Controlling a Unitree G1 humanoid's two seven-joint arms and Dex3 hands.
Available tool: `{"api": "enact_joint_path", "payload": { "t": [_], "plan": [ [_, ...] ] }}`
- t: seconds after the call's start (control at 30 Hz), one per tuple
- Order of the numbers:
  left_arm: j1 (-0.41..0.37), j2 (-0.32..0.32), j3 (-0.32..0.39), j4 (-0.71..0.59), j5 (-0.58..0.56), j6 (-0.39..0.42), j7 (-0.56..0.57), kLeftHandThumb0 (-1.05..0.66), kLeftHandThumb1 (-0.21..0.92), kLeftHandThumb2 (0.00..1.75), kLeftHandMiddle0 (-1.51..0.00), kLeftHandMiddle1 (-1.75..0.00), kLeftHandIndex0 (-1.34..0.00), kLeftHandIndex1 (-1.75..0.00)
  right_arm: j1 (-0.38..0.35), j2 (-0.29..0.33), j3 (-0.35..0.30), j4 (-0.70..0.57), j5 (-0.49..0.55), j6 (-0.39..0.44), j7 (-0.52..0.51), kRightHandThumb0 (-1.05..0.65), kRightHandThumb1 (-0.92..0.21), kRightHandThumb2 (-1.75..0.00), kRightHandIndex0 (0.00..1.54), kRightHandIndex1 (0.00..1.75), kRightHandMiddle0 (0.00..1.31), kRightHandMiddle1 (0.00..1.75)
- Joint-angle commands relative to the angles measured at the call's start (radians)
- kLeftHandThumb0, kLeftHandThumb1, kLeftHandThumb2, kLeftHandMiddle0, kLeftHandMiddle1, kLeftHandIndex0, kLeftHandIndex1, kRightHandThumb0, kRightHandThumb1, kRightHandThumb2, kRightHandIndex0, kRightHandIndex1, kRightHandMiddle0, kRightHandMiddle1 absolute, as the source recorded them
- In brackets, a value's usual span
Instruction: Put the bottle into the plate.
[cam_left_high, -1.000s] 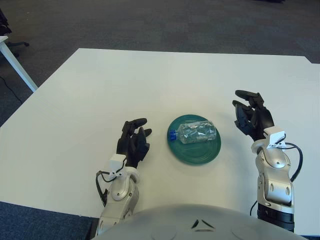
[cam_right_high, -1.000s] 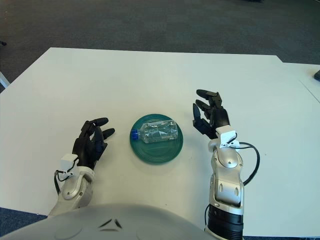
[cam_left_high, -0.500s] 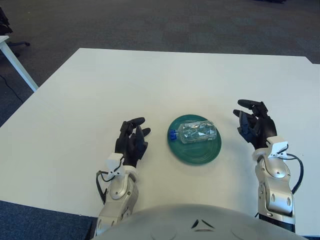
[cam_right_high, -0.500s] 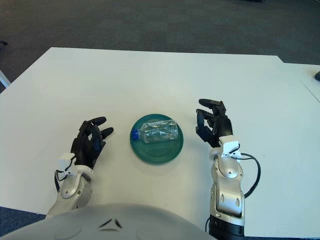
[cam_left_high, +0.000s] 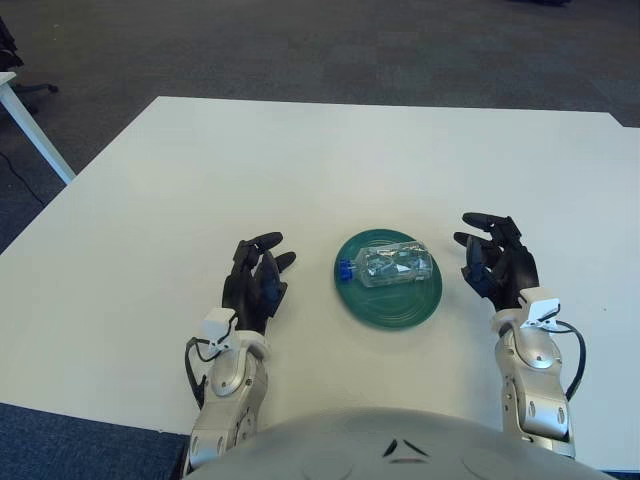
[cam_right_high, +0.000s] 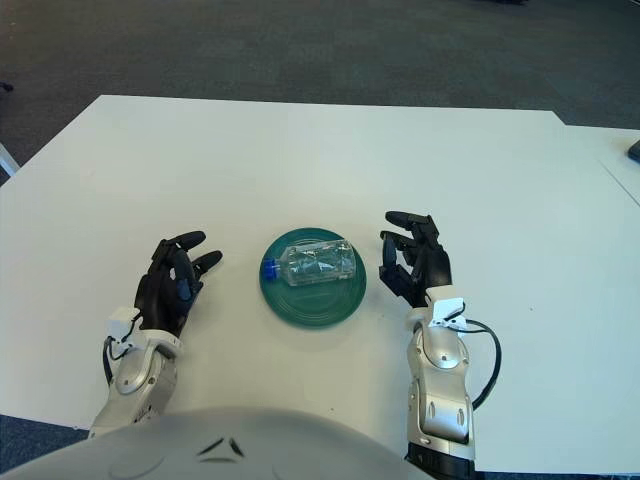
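Green plate (cam_left_high: 389, 296) is seen in the middle of the white table (cam_left_high: 300, 170). A clear bottle (cam_left_high: 392, 264) w/ a blue cap (cam_left_high: 345, 269) is laid on its side in the plate, cap pointed to the robot's left. The left hand (cam_left_high: 256, 284) is seen near the plate's left side, fingers loosely spread, nothing held. The right hand (cam_left_high: 497, 262) is seen near the plate's right side, fingers open & a bit curled, nothing held. The plate isn't touched by either hand.
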Motion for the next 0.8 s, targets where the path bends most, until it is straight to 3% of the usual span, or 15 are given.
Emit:
{"api": "enact_joint_path", "payload": {
  "t": [0.0,0.43,0.77],
  "plan": [
    [-0.023,0.001,0.023,0.031,-0.007,-0.027,-0.021,-0.61,0.92,0.69,-0.48,-1.00,-0.24,-1.28,0.000,0.014,-0.008,0.034,0.024,-0.011,-0.027,-0.55,-0.78,-0.81,0.49,0.86,0.11,1.16],
    [-0.120,0.023,0.027,0.127,0.037,-0.050,-0.074,-0.56,0.92,0.76,-0.48,-0.83,-0.21,-1.18,-0.005,0.053,0.029,0.110,0.042,-0.023,-0.072,-0.52,-0.82,-0.78,0.46,0.86,0.04,1.18],
    [-0.152,0.058,0.054,0.146,-0.026,0.003,-0.162,-0.58,0.92,0.76,-0.50,-0.81,-0.33,-1.18,-0.018,0.072,0.041,0.138,0.067,0.001,-0.097,-0.44,-0.73,-0.90,0.49,0.89,0.06,1.18]
  ]
}}
